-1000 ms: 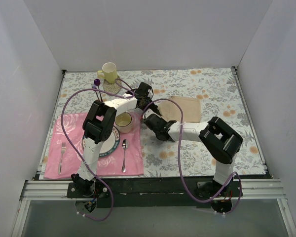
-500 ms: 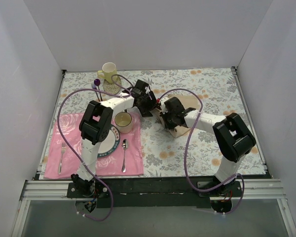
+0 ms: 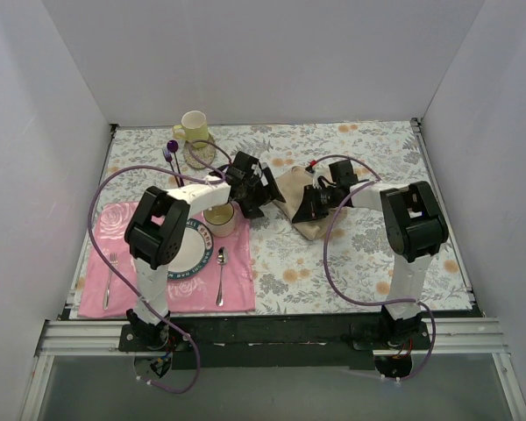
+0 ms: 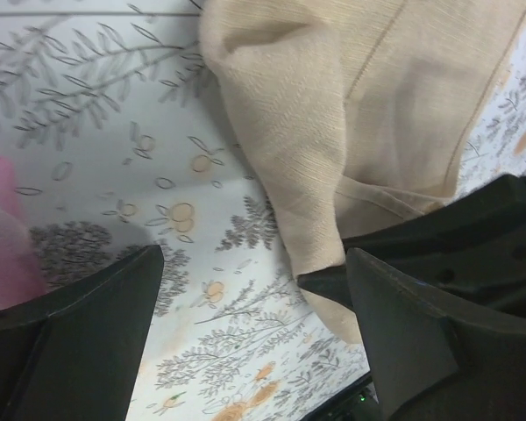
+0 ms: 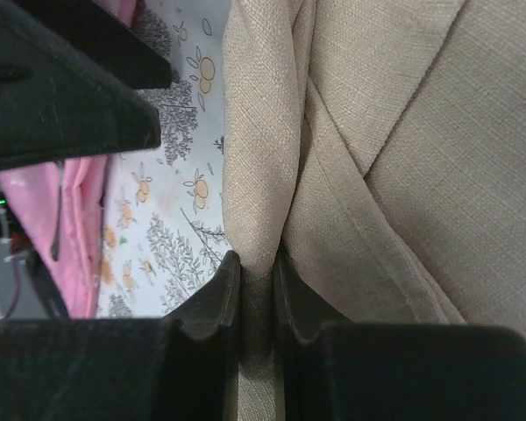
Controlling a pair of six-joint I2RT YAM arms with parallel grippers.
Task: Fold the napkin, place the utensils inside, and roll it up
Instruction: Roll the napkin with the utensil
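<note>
The right gripper (image 5: 256, 294) is clamped on a raised fold of the napkin (image 5: 403, 175), with cloth pinched between both fingers. The left gripper (image 4: 254, 338) is spread wide and holds nothing. The napkin lies just ahead of it, by its right-hand finger. The spoon (image 3: 221, 276) rests on the pink placemat (image 3: 241, 294), well apart from both grippers.

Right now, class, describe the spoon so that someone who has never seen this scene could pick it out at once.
Find the big pink placemat at the front left. On it, just right of the round plate, lies the spoon, handle pointing to the front. Its rounded bowl sets it apart from the pronged fork at the mat's left side.
</note>
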